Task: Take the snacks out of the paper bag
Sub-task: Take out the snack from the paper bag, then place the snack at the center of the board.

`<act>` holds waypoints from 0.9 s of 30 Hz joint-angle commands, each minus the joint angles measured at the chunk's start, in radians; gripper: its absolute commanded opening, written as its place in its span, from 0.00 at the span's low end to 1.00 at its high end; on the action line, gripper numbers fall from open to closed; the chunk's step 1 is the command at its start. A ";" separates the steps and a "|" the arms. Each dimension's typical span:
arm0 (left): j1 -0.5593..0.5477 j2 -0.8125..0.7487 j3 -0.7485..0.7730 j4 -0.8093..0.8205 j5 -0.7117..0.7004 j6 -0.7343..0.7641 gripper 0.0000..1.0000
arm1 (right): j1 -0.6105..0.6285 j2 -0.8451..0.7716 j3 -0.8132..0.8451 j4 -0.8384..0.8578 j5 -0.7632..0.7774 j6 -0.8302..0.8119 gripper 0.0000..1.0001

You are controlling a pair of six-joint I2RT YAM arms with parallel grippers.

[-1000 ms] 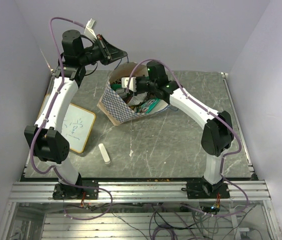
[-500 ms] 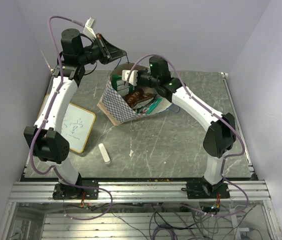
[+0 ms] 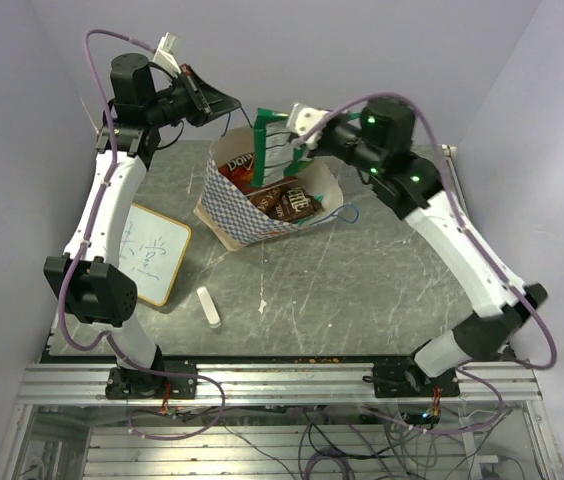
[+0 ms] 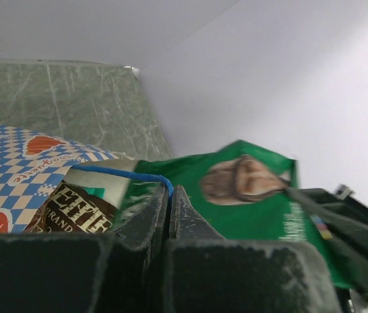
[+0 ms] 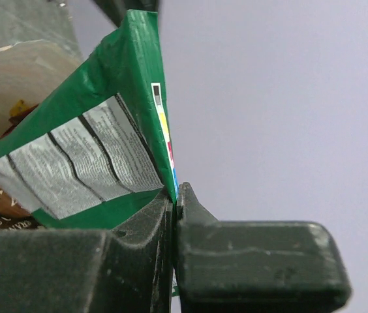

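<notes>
the right tool (image 5: 174, 195) is pressed together on a corner of the green snack packet (image 3: 274, 150), holding it up over the open mouth of the paper bag (image 3: 234, 215), which sits by the far edge of the worktop (image 3: 362, 290), left of middle. the left tool (image 4: 169, 195) pinches the bag's blue cord handle (image 4: 122, 171), close beside the lifted packet. a brown chocolate packet (image 3: 287, 203) and a red-orange packet (image 3: 239, 172) lie inside the bag, while a whiteboard (image 3: 152, 255) and a small white cylinder (image 3: 208, 306) lie apart from it toward the left edge.

Even, soft light without harsh shadows fills the views, while both wrist views blur their near, dark pincer (image 4: 169, 215) fingers.
</notes>
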 commanded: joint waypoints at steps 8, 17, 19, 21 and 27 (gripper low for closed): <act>0.009 -0.057 0.056 -0.055 -0.033 0.047 0.07 | -0.001 -0.331 -0.010 -0.109 0.407 0.268 0.00; 0.020 -0.050 0.083 -0.163 -0.022 0.128 0.07 | -0.049 -0.389 -0.200 0.001 0.783 0.094 0.00; 0.020 -0.056 0.053 -0.133 -0.020 0.098 0.07 | -0.130 -0.375 -0.261 0.049 0.741 0.087 0.00; 0.020 -0.074 -0.015 -0.054 -0.006 0.031 0.07 | -0.265 -0.359 -0.326 0.105 0.646 0.147 0.00; 0.020 -0.087 -0.061 -0.001 0.000 0.008 0.07 | -0.468 -0.237 -0.521 0.383 0.493 0.226 0.00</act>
